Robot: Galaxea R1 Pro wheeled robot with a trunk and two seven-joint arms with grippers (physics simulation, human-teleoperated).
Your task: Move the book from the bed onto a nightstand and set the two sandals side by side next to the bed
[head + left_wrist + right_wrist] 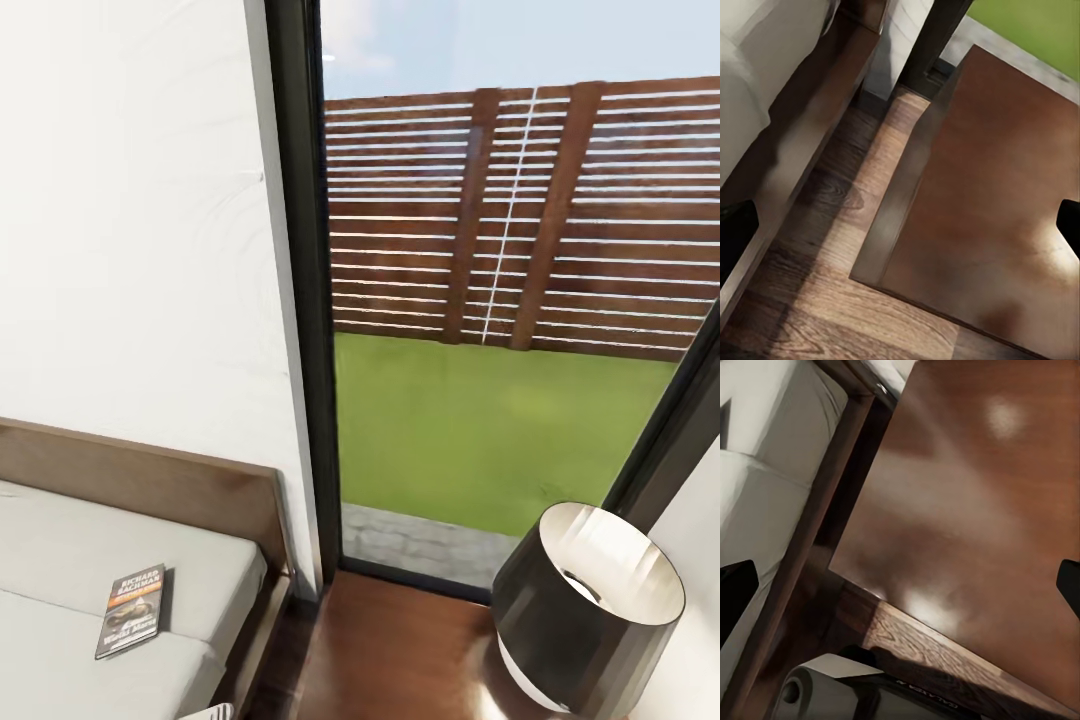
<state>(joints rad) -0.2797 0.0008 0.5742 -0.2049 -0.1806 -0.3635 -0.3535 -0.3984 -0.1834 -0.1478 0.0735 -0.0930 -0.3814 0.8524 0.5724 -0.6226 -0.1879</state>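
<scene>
The book [134, 609] is seen lying flat on the pale mattress of the bed [60, 560], near the headboard end and close to the mattress edge that faces the nightstand [410, 650]. Its cover is turned up, with white lettering and an orange band. The nightstand stands just beside the bed, with a narrow strip of wood-plank floor [832, 247] between them. On its glossy top a lamp [588, 610] with a black shade is placed; the rest of the top that can be seen is bare. Behind it a tall dark-framed window [305, 300] is seen, with grass and a slatted fence outside.

In both wrist views only dark fingertips at the picture edges are shown, wide apart, with nothing held between them.
</scene>
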